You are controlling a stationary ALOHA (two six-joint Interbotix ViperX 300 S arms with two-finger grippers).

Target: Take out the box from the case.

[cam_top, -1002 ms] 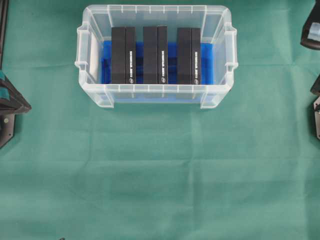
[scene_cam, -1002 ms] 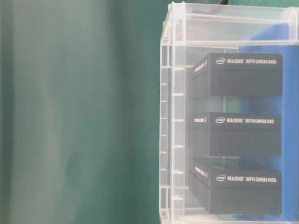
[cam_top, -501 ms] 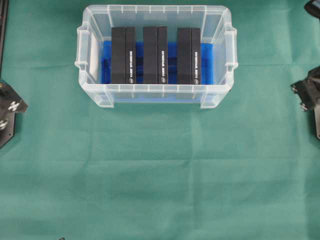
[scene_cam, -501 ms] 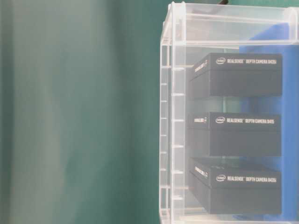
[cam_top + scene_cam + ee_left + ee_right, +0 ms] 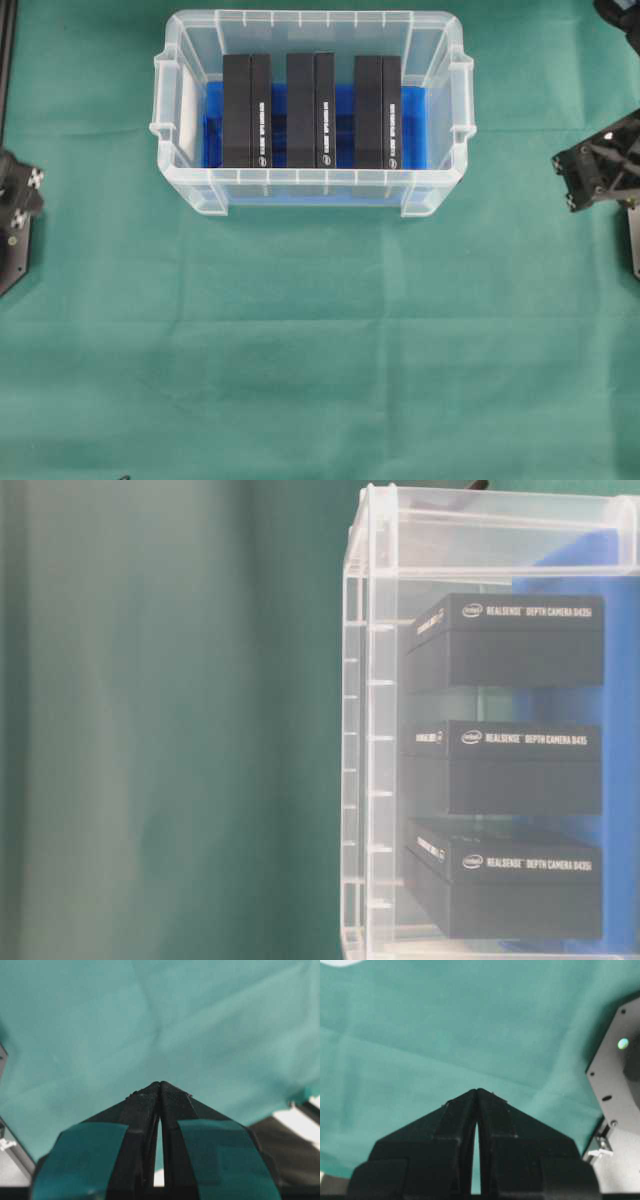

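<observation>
Boxes [image 5: 315, 110] stand on edge, crosswise in case [image 5: 310, 185].

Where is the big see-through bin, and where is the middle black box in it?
Clear plastic rectangular bin [image 5: 310, 190]: overhead view, on its near rim.
Middle black rectangular box [image 5: 310, 110]: overhead view, on its top face.

The counter [image 5: 320, 350] is covered in plain green cloth. The case [image 5: 312, 187] is clear, colourless plastic with a bright blue cloth [image 5: 212, 130] on its bottom. Three boxes [image 5: 310, 110] inside are matt black with small white lettering. Both hands are black; the left hand [image 5: 160, 1085] carries teal tape, the right hand [image 5: 477, 1091] is plain black
</observation>
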